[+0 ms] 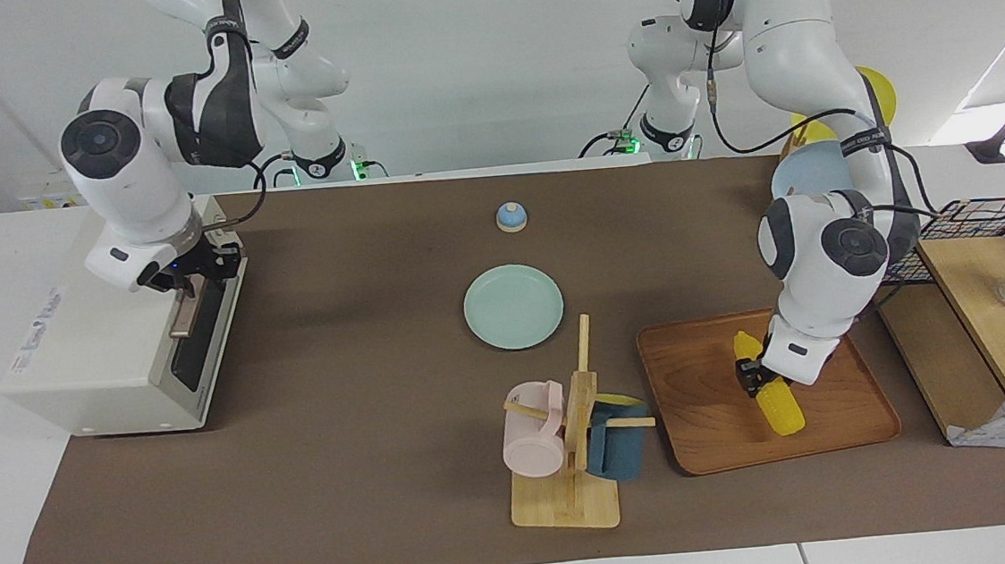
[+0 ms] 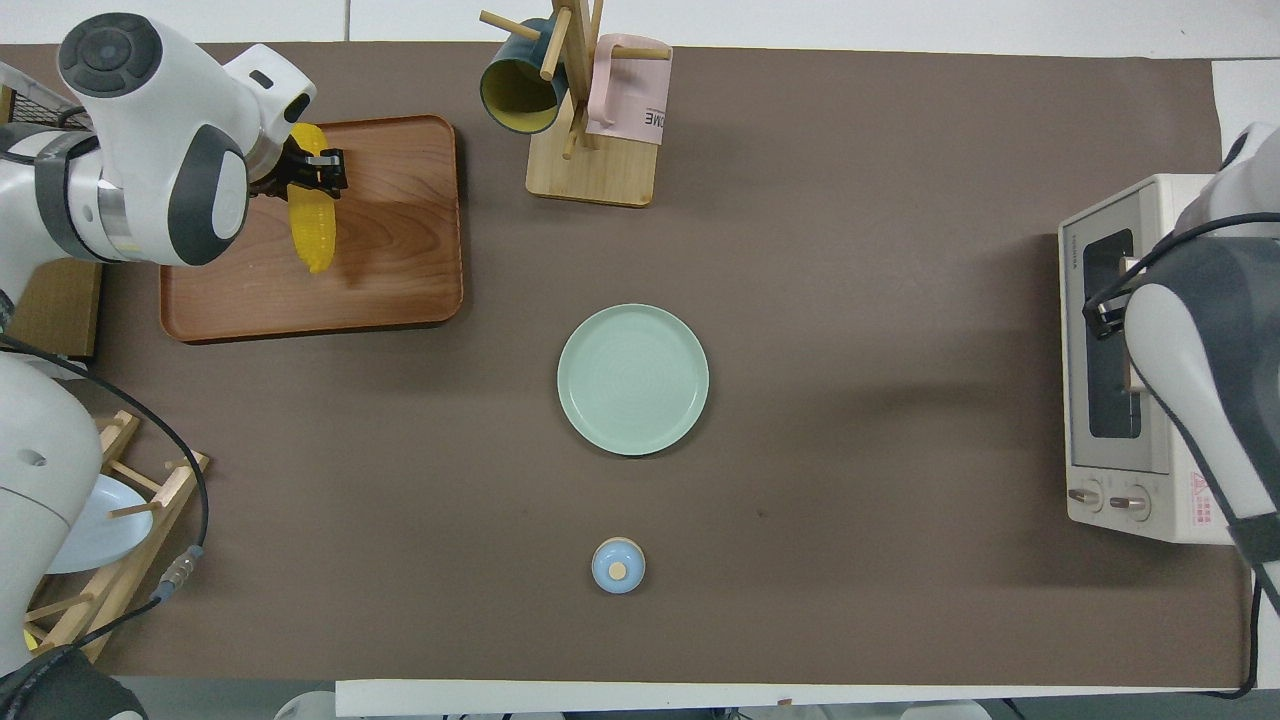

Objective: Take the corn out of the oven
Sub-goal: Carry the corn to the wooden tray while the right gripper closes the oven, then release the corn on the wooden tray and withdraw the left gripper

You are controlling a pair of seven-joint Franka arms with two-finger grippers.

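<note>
At the bottom centre of the overhead view, closest to the robots, a small blue knob-topped lid [image 2: 618, 565] sits on the brown tabletop [image 2: 850, 250]. At the lower left edge, a wooden plate rack [image 2: 120, 540] holds a pale blue plate [image 2: 85, 535].

In the middle of the frame lies the empty green plate [image 2: 633, 379]. At the right edge, level with it, stands the oven [image 2: 1120, 360] with its door shut. The right gripper [image 1: 196, 268] is at the bar handle [image 1: 184, 311] along the door's top edge, upper left of the facing view; whether its jaws are spread or closed on the handle I cannot tell.

Higher in the overhead frame, at upper left, is the wooden tray [image 2: 400, 250]. The corn [image 2: 312, 228] is out of the oven and on this tray; in the facing view its lower end rests on the wood. The left gripper [image 2: 318, 172] is at the cob's farther end, jaws pinching it.

At top centre, farthest from the robots, the wooden mug tree [image 2: 585, 120] carries a dark blue mug [image 2: 515, 85] and a pink mug [image 2: 630, 95].
</note>
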